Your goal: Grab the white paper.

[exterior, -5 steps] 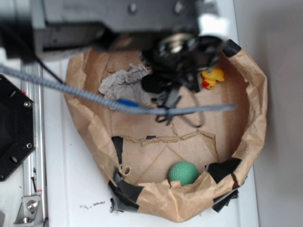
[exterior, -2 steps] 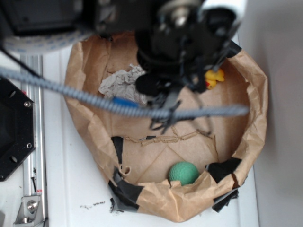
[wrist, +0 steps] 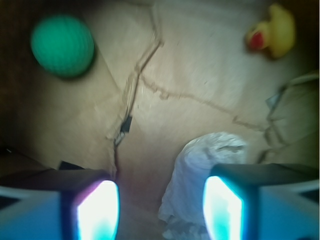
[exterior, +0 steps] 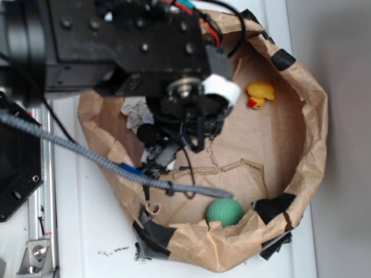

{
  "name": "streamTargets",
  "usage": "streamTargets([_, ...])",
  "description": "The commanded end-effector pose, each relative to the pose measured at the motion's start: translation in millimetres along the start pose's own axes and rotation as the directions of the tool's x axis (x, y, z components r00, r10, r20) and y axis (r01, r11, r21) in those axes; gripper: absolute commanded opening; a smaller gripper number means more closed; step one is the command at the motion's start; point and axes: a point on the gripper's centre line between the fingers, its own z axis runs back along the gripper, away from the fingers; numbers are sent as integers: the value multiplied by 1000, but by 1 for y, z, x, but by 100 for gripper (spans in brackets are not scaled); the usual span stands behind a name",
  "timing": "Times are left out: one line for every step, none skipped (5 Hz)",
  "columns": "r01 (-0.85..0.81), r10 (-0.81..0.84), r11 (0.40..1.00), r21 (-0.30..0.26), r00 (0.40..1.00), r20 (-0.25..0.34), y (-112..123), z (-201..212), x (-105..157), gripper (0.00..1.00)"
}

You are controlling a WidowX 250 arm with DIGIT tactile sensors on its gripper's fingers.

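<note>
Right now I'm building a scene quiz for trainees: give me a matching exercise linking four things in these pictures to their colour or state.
Things:
1. ball
2. duck
3. white paper
4. gripper

States:
a. yellow with a red beak
b. open, fingers apart
c. green
d. crumpled, beside one finger

Pairs: 1-c, 2-a, 3-d, 4-b

Exterior: arm covers most of the paper [exterior: 134, 110], only a corner shows; gripper fingers blurred, state unclear. Wrist: paper [wrist: 200, 175] partly behind right finger [wrist: 222, 207], cut by bottom edge; whole view soft, duck [wrist: 272, 32] blurred.
</note>
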Motion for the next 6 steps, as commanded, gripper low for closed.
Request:
streamTargets([42, -44, 996, 77, 999, 19, 23, -14, 8, 100])
streamTargets([53, -50, 995, 88, 998, -34, 34, -31, 6, 100])
streamTargets([53, -46, 994, 97, 997, -68, 41, -40, -1, 100])
streamTargets([58, -48, 991, 122, 995, -84, 42, -44, -10, 0])
streamTargets([54, -42, 990, 134, 995, -90, 43, -46, -12, 0])
streamTargets([59, -45, 988, 146, 994, -100, 43, -50, -13, 0])
